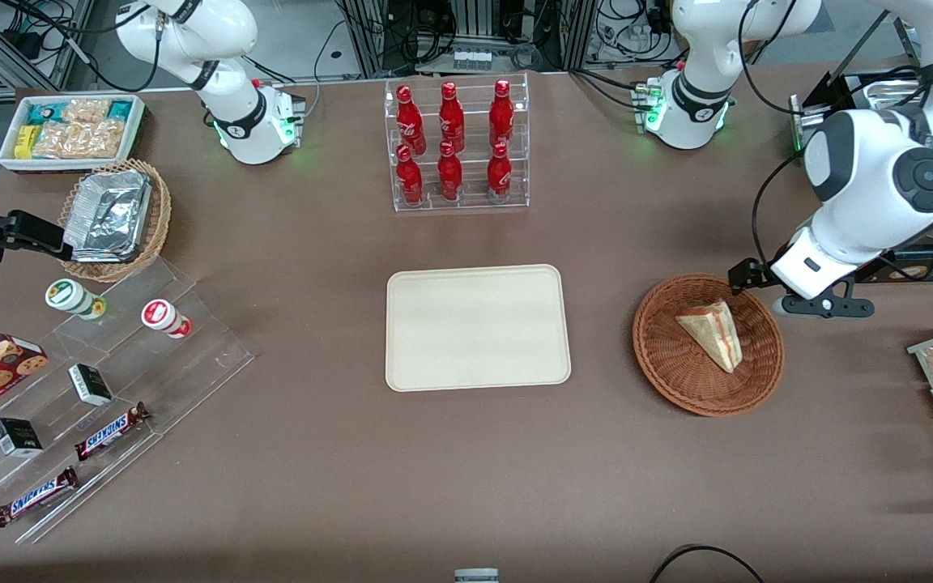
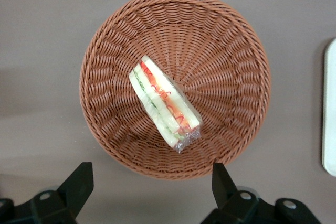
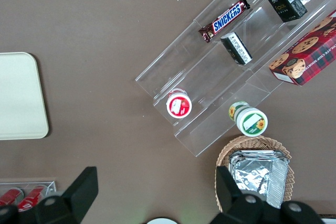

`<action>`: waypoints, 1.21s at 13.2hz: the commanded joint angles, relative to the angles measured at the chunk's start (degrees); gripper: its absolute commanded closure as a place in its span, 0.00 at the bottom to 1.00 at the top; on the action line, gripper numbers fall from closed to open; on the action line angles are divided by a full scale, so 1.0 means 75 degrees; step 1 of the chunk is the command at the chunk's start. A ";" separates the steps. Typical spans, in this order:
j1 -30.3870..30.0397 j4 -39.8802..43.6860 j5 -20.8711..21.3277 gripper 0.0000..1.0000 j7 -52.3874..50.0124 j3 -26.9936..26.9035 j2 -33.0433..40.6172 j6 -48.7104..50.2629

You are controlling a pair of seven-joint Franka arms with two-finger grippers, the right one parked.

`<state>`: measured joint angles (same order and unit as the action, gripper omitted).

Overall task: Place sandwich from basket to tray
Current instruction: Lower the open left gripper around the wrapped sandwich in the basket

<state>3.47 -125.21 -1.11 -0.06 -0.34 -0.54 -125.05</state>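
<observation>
Hovering over table (image 1: 313, 453) | tray (image 1: 478, 327) bare, well apart from basket (image 1: 669, 368) toward the parked arm's end | 1 sandwich (image 2: 164, 104) lying in basket | my gripper (image 2: 152, 182) above the basket rim, fingers (image 2: 79, 182) spread wide, holding nothing

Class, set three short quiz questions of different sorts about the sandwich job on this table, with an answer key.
1. True or false: the sandwich lies in the basket.
2. Multiple choice: the gripper is (A) shut on the sandwich, (B) open above the basket's rim, (C) resting on the tray.
3. Short answer: how many red bottles stand in the clear rack?

Key
1. True. It is wrapped and untouched.
2. B. Its fingers stand wide apart and hold nothing.
3. Six.
</observation>
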 commanded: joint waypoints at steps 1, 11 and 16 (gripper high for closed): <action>0.0205 -0.0122 0.0136 0.00 -0.1298 -0.0036 -0.0161 -0.0423; 0.0557 -0.0555 0.0160 0.00 -0.5967 -0.0025 -0.0736 -0.1689; 0.0545 -0.0697 0.0183 0.00 -0.5922 -0.0025 -0.0876 -0.1748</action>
<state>7.13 -129.66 -0.99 -42.67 -0.19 -6.86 -136.50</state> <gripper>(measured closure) 0.000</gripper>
